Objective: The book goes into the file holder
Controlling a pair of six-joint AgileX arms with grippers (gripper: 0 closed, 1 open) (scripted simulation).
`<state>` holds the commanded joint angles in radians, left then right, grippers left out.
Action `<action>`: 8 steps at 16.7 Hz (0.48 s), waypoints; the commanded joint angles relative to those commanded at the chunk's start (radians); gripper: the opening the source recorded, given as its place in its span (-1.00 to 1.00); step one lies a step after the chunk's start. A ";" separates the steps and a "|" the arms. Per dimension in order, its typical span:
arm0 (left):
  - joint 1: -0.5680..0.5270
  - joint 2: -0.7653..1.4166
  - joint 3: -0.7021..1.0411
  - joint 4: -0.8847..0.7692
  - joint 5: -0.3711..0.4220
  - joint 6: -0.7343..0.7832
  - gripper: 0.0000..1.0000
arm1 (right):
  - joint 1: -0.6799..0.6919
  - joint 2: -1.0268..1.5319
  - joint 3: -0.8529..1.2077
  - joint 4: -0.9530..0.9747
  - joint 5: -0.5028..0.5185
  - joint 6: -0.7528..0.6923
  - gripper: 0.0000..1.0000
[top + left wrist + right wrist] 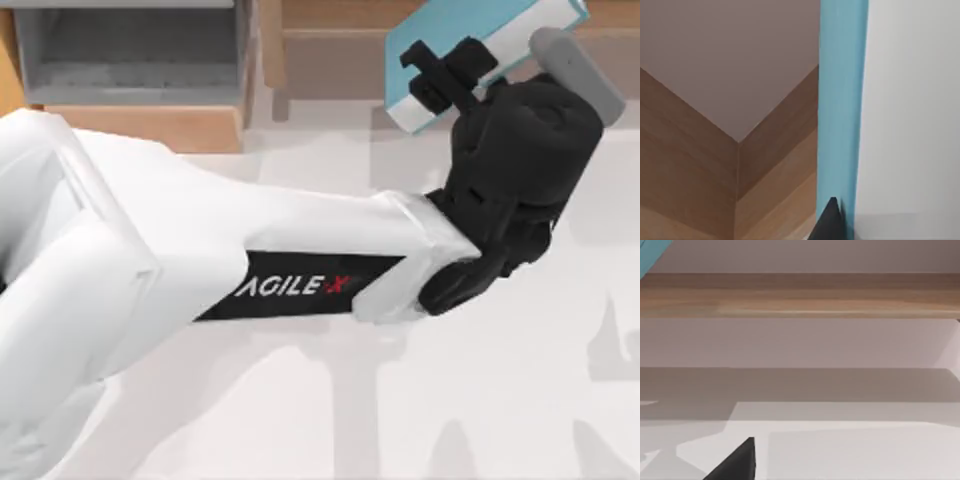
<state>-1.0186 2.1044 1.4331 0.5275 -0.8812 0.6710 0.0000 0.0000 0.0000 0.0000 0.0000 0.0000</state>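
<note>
The teal-blue book (480,30) with white page edges hangs tilted over the back of the table, right of centre. My left gripper (445,72) is shut on its lower corner, the left arm reaching across from the left. In the left wrist view the book's teal edge (840,100) runs up from a black fingertip (827,225). The file holder (130,75), a grey compartment framed by light-brown wood, stands at the back left, well apart from the book. A black fingertip (735,462) of my right gripper shows over the table, with a corner of the book (650,252) far off.
A long low tan wooden shelf (340,45) runs along the back edge behind and under the held book; it appears as wooden boards (700,165) and as a wooden strip (800,295). The left arm's white forearm (250,250) spans the table's middle.
</note>
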 joint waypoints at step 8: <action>0.188 -0.328 -0.617 0.138 0.145 0.378 -1.00 | 0.000 0.000 0.000 0.000 0.000 0.000 1.00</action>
<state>-0.8306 1.7765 0.8161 0.6653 -0.7357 1.0488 0.0000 0.0000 0.0000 0.0000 0.0000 0.0000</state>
